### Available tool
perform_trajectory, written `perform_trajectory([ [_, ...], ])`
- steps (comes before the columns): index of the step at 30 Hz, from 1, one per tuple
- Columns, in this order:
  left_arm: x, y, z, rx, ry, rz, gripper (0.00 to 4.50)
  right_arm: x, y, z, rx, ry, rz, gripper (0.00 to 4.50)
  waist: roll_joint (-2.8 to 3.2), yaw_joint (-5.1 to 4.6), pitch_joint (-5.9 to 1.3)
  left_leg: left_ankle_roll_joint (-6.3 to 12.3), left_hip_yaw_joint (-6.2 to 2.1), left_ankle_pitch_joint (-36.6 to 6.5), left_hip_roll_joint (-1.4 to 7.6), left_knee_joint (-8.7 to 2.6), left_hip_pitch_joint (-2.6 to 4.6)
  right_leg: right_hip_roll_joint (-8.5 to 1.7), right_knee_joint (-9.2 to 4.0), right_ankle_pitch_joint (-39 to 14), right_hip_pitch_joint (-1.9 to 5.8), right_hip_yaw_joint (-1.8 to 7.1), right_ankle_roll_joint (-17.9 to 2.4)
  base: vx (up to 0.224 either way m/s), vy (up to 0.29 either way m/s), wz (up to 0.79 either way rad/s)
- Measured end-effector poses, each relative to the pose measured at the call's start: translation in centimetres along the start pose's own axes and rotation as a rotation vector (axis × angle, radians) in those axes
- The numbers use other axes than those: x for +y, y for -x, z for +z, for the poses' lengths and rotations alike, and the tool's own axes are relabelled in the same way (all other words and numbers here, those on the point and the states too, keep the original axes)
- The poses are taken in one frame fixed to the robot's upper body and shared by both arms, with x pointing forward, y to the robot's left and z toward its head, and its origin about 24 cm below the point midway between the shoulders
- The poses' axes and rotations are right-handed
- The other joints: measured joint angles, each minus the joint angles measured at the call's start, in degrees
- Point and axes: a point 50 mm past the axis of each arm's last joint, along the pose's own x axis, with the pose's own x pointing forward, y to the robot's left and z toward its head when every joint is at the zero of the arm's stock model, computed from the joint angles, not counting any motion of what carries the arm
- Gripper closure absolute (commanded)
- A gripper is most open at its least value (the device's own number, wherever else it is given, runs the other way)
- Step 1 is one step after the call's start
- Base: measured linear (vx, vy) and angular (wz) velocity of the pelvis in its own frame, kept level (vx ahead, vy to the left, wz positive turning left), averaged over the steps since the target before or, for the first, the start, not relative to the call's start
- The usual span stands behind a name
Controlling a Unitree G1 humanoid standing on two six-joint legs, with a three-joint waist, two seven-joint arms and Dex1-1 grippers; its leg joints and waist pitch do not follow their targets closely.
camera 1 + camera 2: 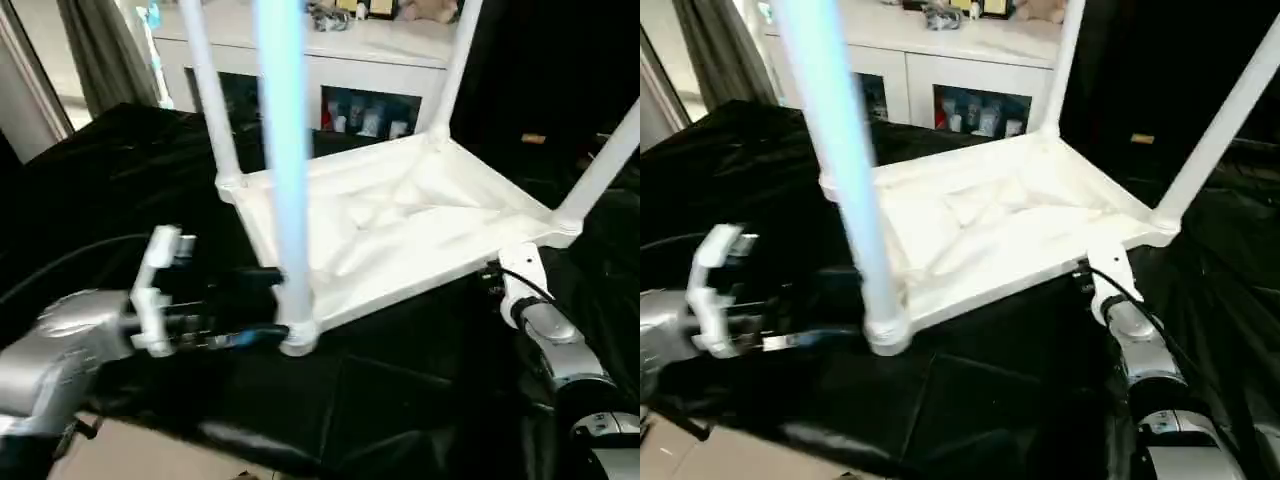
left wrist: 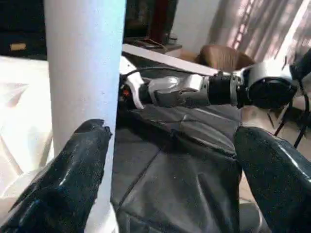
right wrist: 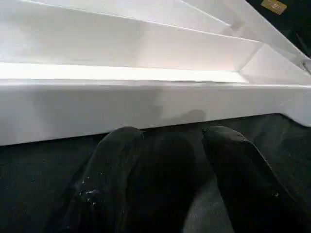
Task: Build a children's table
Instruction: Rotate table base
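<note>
While the children's table [image 1: 400, 225] lies upside down on the black-sheeted table [image 1: 120, 170] w/ four legs up, left gripper [image 1: 262, 305] sits at the near leg [image 1: 285, 180], fingers spread, one touching it. Right gripper [image 3: 170, 160] is by the rim, fingers nearly together, holding nothing.

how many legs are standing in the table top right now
4, one at each corner socket of the upturned table top: near-left leg by the left gripper, far-left leg, far-right leg, near-right leg.
</note>
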Motion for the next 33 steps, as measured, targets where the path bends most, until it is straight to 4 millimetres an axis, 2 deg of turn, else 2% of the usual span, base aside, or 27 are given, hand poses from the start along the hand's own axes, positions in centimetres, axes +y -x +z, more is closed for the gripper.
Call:
perform_trajectory([
  [3,0.3,-0.3,0.0,0.023,-0.009,0.008,0.01,1.5,-0.3,0.6,-0.027,0.007,0.055,1.86,0.26,-1.23,0.27,-0.01,-0.15,0.0,-0.03,-0.02,0.17,-0.14,-0.46,-0.1,0.15,-0.35,0.1,-0.09,0.02,-0.06],
  [4,0.2,0.1,-0.2,0.041,0.007,0.011,0.01,2.2,-0.4,0.9,-0.045,0.011,0.082,1.86,0.63,-1.62,0.49,-0.01,-0.37,0.0,-0.02,-0.04,0.25,-0.15,-0.81,-0.1,0.3,-0.65,0.1,-0.102,0.031,-0.18],
  [5,0.0,0.7,-0.5,0.066,0.036,0.016,0.01,2.4,-0.4,1.1,-0.059,0.021,0.097,1.86,1.12,-2.42,0.83,-0.01,-0.75,0.0,0.0,-0.18,0.31,-0.28,-1.61,-0.1,0.53,-1.49,0.1,-0.102,0.031,-0.18],
  [6,-0.2,1.3,-0.8,0.085,0.057,0.026,0.01,2.4,-0.4,1.1,-0.063,0.023,0.096,1.86,1.54,-2.8,1.09,-0.01,-0.98,0.0,0.04,-0.39,0.3,-0.69,-2.2,-0.1,0.75,-2.56,0.1,-0.097,0.046,-0.22],
  [7,-0.3,1.9,-0.9,0.098,0.073,0.038,0.01,2.2,-0.4,1.2,-0.067,0.027,0.092,1.86,1.88,-2.93,1.41,-0.02,-1.06,0.0,0.15,-0.67,0.07,-0.95,-2.13,-0.1,0.95,-3.33,0.1,-0.143,0.026,-0.15],
  [8,-0.4,2.7,-1.0,0.107,0.088,0.049,0.01,2.1,-0.3,1.1,-0.068,0.028,0.088,1.86,2.03,-2.74,1.67,-0.02,-0.91,0.0,0.41,-0.76,-0.13,-0.94,-0.09,-1.9,0.82,-3.51,-0.7,-0.143,0.026,-0.15],
  [9,-0.5,3.4,-0.7,0.117,0.089,0.065,0.01,1.5,-0.1,0.5,-0.056,0.028,0.074,1.86,1.31,-1.82,1.61,-0.03,0.74,0.0,0.51,-0.74,-0.19,-1.06,4.72,-5.1,1.23,-1.88,-1.5,-0.113,-0.054,0.04],
  [10,-0.4,3.9,-0.4,0.111,0.081,0.084,0.01,1.1,-0.1,0.6,-0.056,0.032,0.065,1.86,-0.93,-0.93,1.04,-0.12,2.08,0.0,0.33,-0.15,0.08,-1.12,6.41,-6.2,1.53,0.48,0.6,-0.036,-0.141,0.06],
  [11,-0.6,4.4,-0.8,0.106,0.099,0.102,0.01,0.8,-0.2,0.9,-0.063,0.033,0.054,1.86,-1.09,-0.09,1.21,-0.38,1.81,-0.3,0.39,0.95,-0.47,-0.93,6.79,-6.1,0.36,0.82,0.6,-0.036,-0.141,0.06],
  [12,-0.8,4.7,-1.2,0.111,0.121,0.112,0.01,0.9,-0.2,1.0,-0.065,0.033,0.056,1.86,-0.4,0.87,1.0,-0.14,-0.38,-0.7,0.06,4.15,-0.89,-0.81,6.77,-6.2,0.22,0.64,0.5,-0.038,-0.107,-0.12],
  [13,-0.9,5.1,-1.6,0.116,0.138,0.124,0.01,1.0,-0.2,1.0,-0.066,0.033,0.058,1.86,-0.22,1.34,0.97,-0.09,-2.27,-0.7,-0.69,4.88,-0.68,-0.69,6.73,-6.1,0.25,0.34,0.5,0.0,0.0,0.0],
  [14,-0.7,5.5,-1.3,0.12,0.129,0.144,0.01,0.9,-0.2,1.1,-0.076,0.029,0.052,1.86,0.93,1.34,0.72,-1.15,-2.84,-0.8,-0.61,2.78,0.34,-0.51,6.49,-6.0,-0.08,-0.63,0.2,0.0,0.0,0.0],
  [15,-0.4,5.9,-1.1,0.114,0.119,0.168,0.01,0.9,-0.2,1.2,-0.085,0.029,0.046,1.86,0.87,1.02,0.85,-1.27,-2.39,-0.8,-0.25,2.06,0.09,0.04,5.51,-5.2,-0.31,-0.42,-0.6,0.0,0.0,0.0],
  [16,-0.2,6.3,-1.0,0.111,0.111,0.191,0.01,0.9,-0.2,1.3,-0.086,0.03,0.046,1.86,0.81,0.75,0.8,-1.28,-2.29,-0.8,-0.16,1.41,-0.07,0.49,4.58,-4.5,-0.17,-0.19,-1.5,-0.063,-0.015,0.15],
  [17,0.0,6.6,-0.8,0.105,0.098,0.219,0.01,0.9,-0.2,1.3,-0.086,0.032,0.047,1.86,0.82,0.58,0.81,-1.28,-2.16,-0.8,-0.01,1.01,-0.09,0.82,3.5,-3.2,0.06,-0.08,-1.9,-0.063,-0.015,0.15],
  [18,0.0,6.6,-0.7,0.101,0.086,0.225,0.01,0.9,-0.2,1.2,-0.083,0.032,0.047,1.86,0.84,0.5,0.82,-1.28,-2.1,-0.8,0.12,0.96,-0.05,0.9,3.1,-2.7,0.24,-0.1,-2.0,0.0,0.0,0.0],
  [24,1.4,3.0,0.6,-0.053,-0.08,0.285,0.01,0.7,-0.3,1.5,-0.091,0.026,0.018,1.86,0.84,0.35,0.89,-1.29,-1.64,-0.8,0.52,0.76,-0.1,0.94,2.23,-2.3,0.4,-0.18,-1.2,0.0,0.0,0.0],
  [27,2.8,2.5,1.0,-0.099,-0.123,0.369,0.01,0.8,-0.4,1.7,-0.098,0.016,0.0,1.86,0.84,0.09,0.88,-1.33,-1.61,-0.7,0.59,0.75,-0.12,0.98,2.16,-2.0,0.35,-0.18,-0.9,0.0,0.0,0.0],
  [29,3.2,2.5,0.8,-0.11,-0.12,0.392,0.01,1.2,-0.5,1.7,-0.102,0.008,0.004,1.86,0.85,-0.46,0.88,-1.39,-1.61,-0.7,0.62,0.66,-0.23,1.02,2.15,-2.0,0.34,-0.18,-1.0,0.0,0.0,0.0],
  [33,3.6,1.7,0.7,-0.112,-0.114,0.354,0.01,1.5,-0.6,2.2,-0.124,0.004,0.009,1.86,0.85,-1.12,0.86,-1.31,-1.6,-0.5,0.66,0.52,-0.25,1.09,1.91,-2.2,0.3,-0.18,-0.8,0.047,0.003,-0.01],
])
